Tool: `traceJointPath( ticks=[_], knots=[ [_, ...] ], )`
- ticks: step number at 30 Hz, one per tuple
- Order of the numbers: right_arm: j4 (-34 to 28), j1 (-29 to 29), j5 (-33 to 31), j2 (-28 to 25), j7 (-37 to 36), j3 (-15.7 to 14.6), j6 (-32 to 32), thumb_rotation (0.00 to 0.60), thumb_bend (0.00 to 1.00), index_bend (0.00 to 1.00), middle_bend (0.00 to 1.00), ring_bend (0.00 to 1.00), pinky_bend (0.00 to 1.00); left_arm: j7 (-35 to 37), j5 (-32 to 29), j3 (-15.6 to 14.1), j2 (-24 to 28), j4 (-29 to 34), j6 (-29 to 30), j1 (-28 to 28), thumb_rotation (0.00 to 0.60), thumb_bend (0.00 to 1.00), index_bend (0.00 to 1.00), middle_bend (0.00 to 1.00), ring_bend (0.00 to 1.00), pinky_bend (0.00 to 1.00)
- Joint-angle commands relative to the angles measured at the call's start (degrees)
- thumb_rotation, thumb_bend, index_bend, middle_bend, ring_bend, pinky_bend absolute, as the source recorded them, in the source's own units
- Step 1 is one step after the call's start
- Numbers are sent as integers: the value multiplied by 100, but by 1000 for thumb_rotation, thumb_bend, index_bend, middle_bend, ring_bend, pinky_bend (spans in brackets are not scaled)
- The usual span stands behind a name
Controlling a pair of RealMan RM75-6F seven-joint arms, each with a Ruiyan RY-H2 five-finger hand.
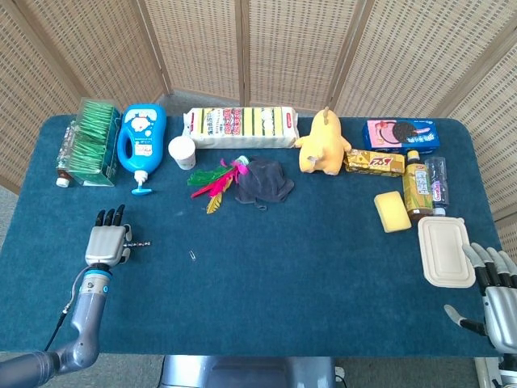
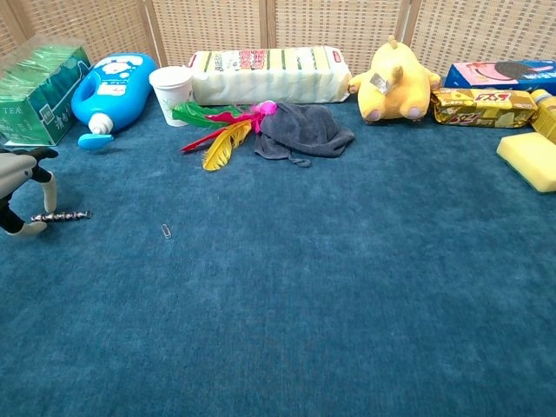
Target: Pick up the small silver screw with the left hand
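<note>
- The green box (image 2: 35,100) at the far left carries the word "TEA" on its front side.
- The print on the other packages is too small or blurred to read.

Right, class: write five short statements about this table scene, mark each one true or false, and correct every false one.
1. The left hand is at the near end of the small silver screw, its fingers either side of that end. True.
2. The screw hangs in the air above the cloth. False: it lies flat on the blue tablecloth.
3. The right hand holds the white lidded box. False: it is beside the box with its fingers spread, holding nothing.
4. A paper clip lies on the cloth to the right of the screw. True.
5. The yellow plush toy lies on the grey cloth. False: they lie apart.
</note>
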State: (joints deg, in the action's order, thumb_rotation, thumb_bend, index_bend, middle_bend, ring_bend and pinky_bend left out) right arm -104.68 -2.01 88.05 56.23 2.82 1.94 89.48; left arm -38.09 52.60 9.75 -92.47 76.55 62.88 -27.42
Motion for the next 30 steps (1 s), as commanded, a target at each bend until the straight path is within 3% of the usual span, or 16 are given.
traceJointPath(
  ticks=[1,6,30],
  knots=[
    [-2,3,10,2,3,-7,-7,600,0,0,0,0,0,-130,-214,63,92,139,-67,-63,600,543,481,0,0,0],
    [-9,5,5,-2,6,-12,-18,600,0,0,0,0,0,-123,-393,125,131,202,-113,-121,600,595,508,0,0,0],
    [-31,16,14,-11,-27,-28,-46,600,0,0,0,0,0,-573,-782,-20,42,69,-22,-377,600,595,517,0,0,0]
  ],
)
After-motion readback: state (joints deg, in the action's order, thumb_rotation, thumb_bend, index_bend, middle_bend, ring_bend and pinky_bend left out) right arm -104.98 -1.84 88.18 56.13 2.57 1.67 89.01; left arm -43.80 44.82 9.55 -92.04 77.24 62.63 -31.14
